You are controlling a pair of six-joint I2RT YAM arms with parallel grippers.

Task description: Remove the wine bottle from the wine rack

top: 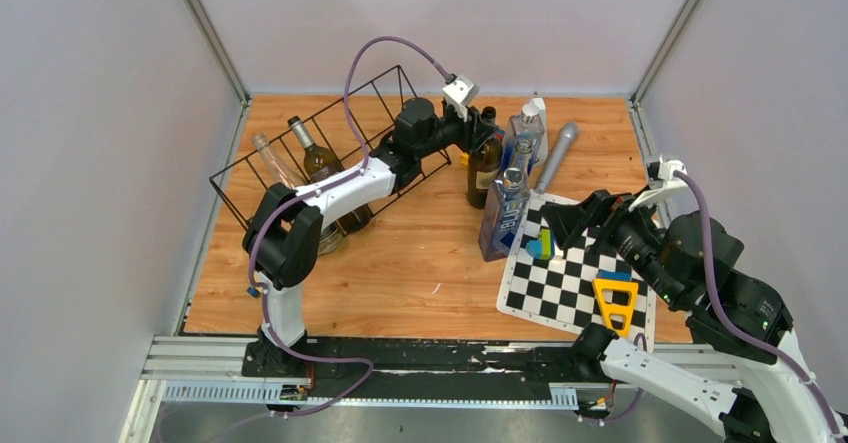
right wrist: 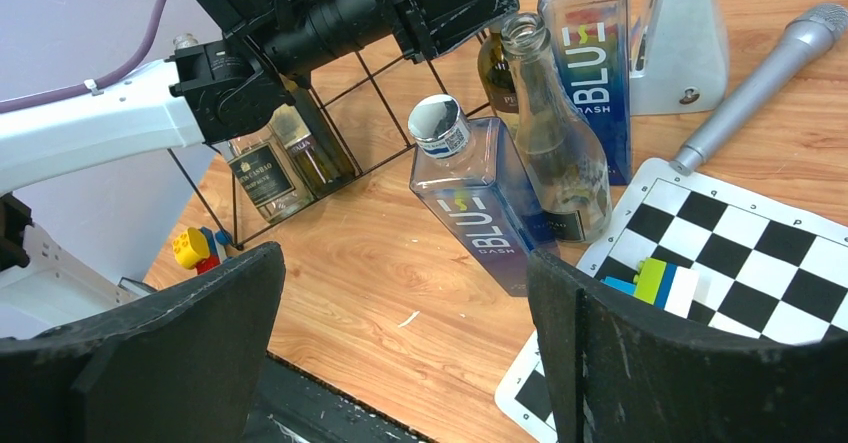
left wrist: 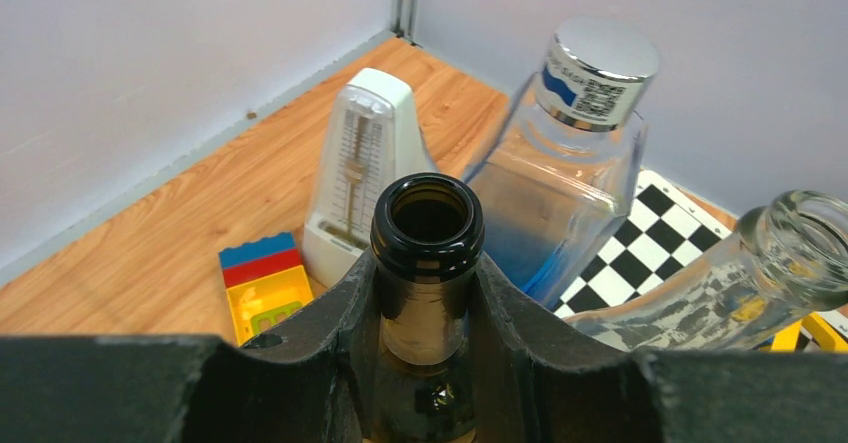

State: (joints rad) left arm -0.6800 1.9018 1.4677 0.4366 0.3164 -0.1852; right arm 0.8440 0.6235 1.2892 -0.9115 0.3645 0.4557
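A dark wine bottle (top: 484, 168) stands upright just right of the wine rack (top: 268, 158), a long black wire frame lying aslant at the back left. My left gripper (top: 478, 123) is shut on this bottle's neck; in the left wrist view the open bottle mouth (left wrist: 427, 218) rises between the black fingers (left wrist: 335, 313). I cannot tell whether the bottle's base touches the table. A clear bottle (top: 270, 158) and a labelled wine bottle (top: 318, 161) lie in the rack. My right gripper (right wrist: 405, 293) stands open and empty over the chessboard's far-left corner.
Close right of the held bottle are two blue "BLUE DASH" bottles (top: 503, 213) (top: 525, 138), a clear glass bottle (right wrist: 550, 133), a white metronome (left wrist: 360, 163) and a grey microphone (top: 556, 155). The chessboard (top: 570, 283) carries toy bricks (top: 541, 243) and a yellow piece (top: 615, 303).
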